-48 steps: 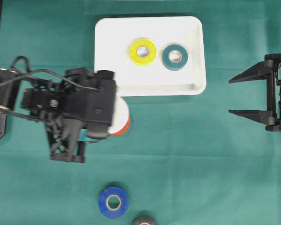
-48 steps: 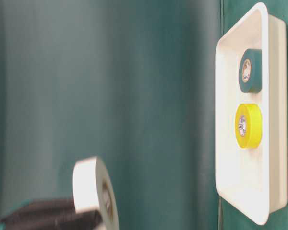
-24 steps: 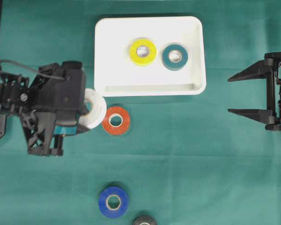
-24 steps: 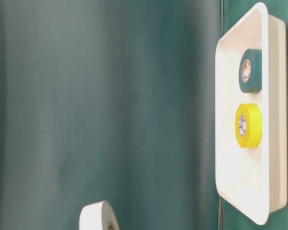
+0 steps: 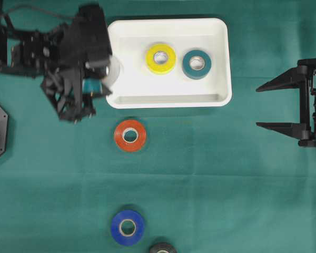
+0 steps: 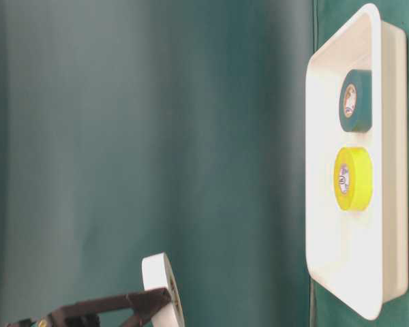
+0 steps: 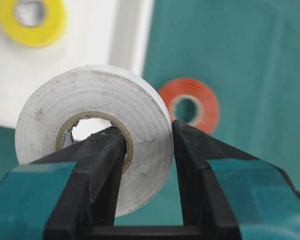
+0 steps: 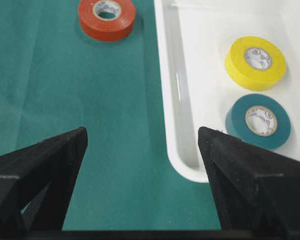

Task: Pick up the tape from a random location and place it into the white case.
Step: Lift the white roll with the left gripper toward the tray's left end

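The left gripper (image 7: 147, 145), black with teal-taped fingers, pinches the wall of a scuffed white tape roll (image 7: 92, 125), one finger through its cardboard core, one on the outer face; the roll stands on edge, its hole facing the wrist camera, held above the left end of the white case (image 5: 216, 63), a glossy, shallow, round-cornered plastic tray; inside lie a yellow roll (image 5: 160, 58) and a teal roll (image 5: 196, 64), flat; an orange roll (image 5: 129, 135) rests on the green cloth (image 5: 216, 174) nearby; the right gripper (image 5: 282, 107) hangs spread wide, empty.
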`<act>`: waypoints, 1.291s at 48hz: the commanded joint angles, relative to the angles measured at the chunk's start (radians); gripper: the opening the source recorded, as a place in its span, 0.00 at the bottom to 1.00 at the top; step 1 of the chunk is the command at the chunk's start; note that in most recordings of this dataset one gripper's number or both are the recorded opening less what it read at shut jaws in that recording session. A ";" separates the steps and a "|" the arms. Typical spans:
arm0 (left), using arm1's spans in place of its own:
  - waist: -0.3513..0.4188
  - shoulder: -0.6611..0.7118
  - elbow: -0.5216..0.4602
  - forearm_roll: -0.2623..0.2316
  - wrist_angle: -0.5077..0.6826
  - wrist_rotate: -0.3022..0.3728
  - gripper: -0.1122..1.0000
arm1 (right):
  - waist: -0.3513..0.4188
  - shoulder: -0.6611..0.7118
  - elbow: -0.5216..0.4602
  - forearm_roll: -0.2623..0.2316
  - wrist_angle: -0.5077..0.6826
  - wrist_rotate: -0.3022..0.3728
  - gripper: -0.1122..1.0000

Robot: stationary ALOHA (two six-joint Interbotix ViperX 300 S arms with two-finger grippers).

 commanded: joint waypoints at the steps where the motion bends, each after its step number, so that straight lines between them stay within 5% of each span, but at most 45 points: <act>1: 0.038 0.000 -0.032 0.002 -0.017 0.005 0.33 | -0.002 0.003 -0.025 -0.003 -0.003 -0.003 0.87; 31: 0.256 0.057 -0.075 0.000 -0.061 0.064 0.33 | -0.002 0.003 -0.025 -0.002 0.008 -0.005 0.87; 62: 0.259 0.057 -0.071 0.000 -0.061 0.063 0.33 | -0.002 0.003 -0.025 -0.002 0.008 -0.005 0.87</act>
